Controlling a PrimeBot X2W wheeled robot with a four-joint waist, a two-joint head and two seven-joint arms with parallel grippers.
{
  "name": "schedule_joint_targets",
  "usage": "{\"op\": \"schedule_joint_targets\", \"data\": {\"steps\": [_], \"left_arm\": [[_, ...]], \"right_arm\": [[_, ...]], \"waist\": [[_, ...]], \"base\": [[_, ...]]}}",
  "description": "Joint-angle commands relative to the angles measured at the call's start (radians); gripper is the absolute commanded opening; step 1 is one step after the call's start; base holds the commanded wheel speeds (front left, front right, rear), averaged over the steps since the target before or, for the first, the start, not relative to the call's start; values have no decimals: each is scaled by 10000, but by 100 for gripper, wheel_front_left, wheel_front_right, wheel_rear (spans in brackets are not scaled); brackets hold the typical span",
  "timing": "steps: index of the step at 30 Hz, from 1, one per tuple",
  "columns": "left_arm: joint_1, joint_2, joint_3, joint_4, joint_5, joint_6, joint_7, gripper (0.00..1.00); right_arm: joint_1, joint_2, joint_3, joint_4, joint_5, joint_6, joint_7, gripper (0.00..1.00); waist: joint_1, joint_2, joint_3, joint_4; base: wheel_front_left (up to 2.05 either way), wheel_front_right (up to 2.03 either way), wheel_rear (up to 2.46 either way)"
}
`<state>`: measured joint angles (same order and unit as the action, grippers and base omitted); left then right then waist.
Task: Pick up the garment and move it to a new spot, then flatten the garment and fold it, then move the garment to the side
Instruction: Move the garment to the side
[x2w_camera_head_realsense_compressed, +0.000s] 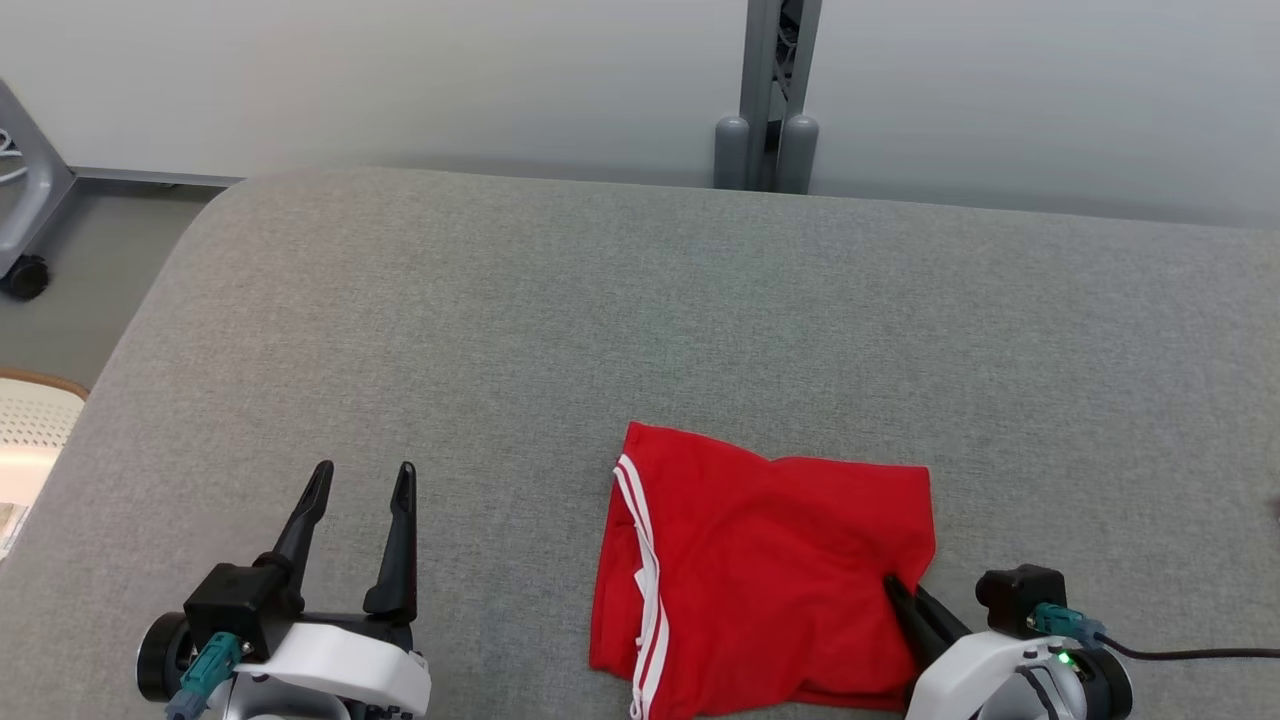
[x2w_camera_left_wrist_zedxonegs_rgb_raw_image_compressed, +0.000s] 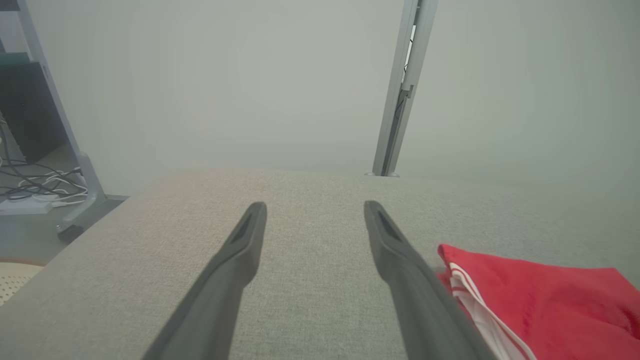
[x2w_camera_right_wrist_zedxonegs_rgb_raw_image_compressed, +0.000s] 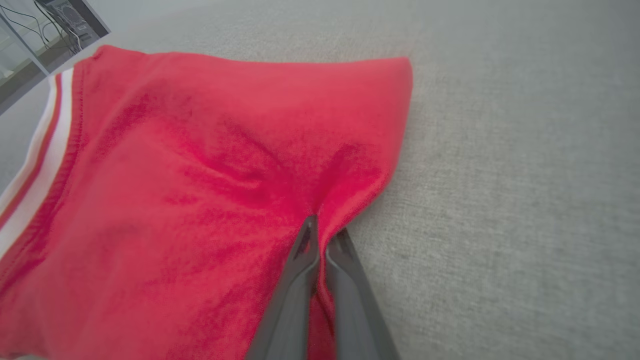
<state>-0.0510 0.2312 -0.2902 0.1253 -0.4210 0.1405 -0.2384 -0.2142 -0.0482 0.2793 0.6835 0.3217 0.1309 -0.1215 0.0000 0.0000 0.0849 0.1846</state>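
Right fingers (x2w_camera_right_wrist_zedxonegs_rgb_raw_image_compressed: 300, 280) pinch the garment (x2w_camera_head_realsense_compressed: 770, 560) edge; left fingers (x2w_camera_head_realsense_compressed: 398, 540) apart (spread).

Bright red garment (x2w_camera_head_realsense_compressed: 770, 560) with two white stripes along one edge, on a heathered light grey fabric surface (x2w_camera_head_realsense_compressed: 500, 320). Left gripper (x2w_camera_head_realsense_compressed: 363, 470) and right gripper (x2w_camera_head_realsense_compressed: 890, 584): black fingers, white bodies, teal plugs (x2w_camera_head_realsense_compressed: 208, 665). Pale grey wall (x2w_camera_head_realsense_compressed: 400, 80), darker grey post (x2w_camera_head_realsense_compressed: 778, 90)

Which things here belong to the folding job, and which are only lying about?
Job:
- red garment
- right gripper, shut on its edge
- left gripper, open
- grey padded table

Lying about:
- metal post
- caster wheel
- cables on the floor
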Motion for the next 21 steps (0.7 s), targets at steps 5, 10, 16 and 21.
{"op": "schedule_joint_targets", "data": {"steps": [5,10,16,21], "left_arm": [[-169,92,64,-93,25,11,-65,100],[-159,169,82,-259,45,50,-73,100],[-318,318,62,-514,95,36,-1,100],[-486,472,58,-720,162,45,135,100]], "right_arm": [[-160,-216,-205,-171,-414,-6,-509,0],[325,-421,-744,-806,-833,-6,-728,0],[931,-620,-1742,-2018,-1562,-6,-486,0],[1320,-599,-2433,-3078,-2034,-6,-142,0]], "waist": [[0,0,68,-517],[0,0,179,-1356],[0,0,474,-2664],[0,0,759,-3717]], "base": [[0,0,0],[0,0,0],[0,0,0],[0,0,0]]}}
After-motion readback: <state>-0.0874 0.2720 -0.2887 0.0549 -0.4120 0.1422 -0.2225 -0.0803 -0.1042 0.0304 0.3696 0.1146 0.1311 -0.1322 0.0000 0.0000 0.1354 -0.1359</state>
